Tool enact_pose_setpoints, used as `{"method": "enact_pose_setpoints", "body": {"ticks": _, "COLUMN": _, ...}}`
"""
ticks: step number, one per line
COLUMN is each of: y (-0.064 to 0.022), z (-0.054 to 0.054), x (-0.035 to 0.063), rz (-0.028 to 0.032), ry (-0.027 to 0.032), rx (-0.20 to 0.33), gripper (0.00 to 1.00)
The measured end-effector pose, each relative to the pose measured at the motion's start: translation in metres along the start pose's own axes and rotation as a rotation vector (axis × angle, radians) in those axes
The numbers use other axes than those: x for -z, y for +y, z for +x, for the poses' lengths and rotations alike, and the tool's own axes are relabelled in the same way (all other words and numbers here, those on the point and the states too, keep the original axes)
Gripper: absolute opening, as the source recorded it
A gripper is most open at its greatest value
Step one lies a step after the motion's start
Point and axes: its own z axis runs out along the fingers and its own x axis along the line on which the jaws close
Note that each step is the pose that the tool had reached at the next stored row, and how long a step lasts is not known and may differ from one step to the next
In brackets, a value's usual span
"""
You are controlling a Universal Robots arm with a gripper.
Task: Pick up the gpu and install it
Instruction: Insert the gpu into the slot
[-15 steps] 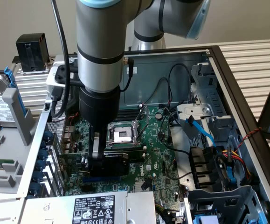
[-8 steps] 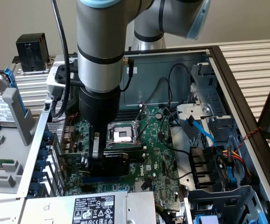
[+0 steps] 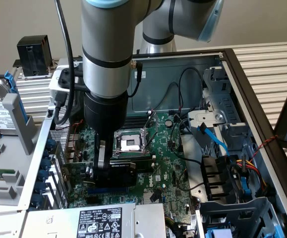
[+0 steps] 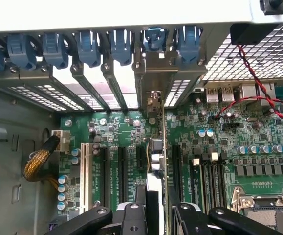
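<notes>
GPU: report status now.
Both fingers shut on gpu. Card upright over motherboard slot, bracket at rear panel. No obstruction seen.

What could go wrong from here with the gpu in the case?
1. The hand grips the gpu low over the motherboard; if its edge is misaligned, pressing could strain the board.
2. The gpu's bracket sits close by the blue latches; it might catch there.
3. The arm's cable hangs near the case wall and may snag.
</notes>
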Motion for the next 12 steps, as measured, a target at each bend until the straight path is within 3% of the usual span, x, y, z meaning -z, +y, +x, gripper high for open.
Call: {"method": "enact_pose_setpoints", "body": {"ticks": 12, "y": -0.0009, "z": 0.0002, "x": -0.0009, "rz": -0.0039, "ry": 0.0001, "rx": 0.000, "gripper": 0.27}}
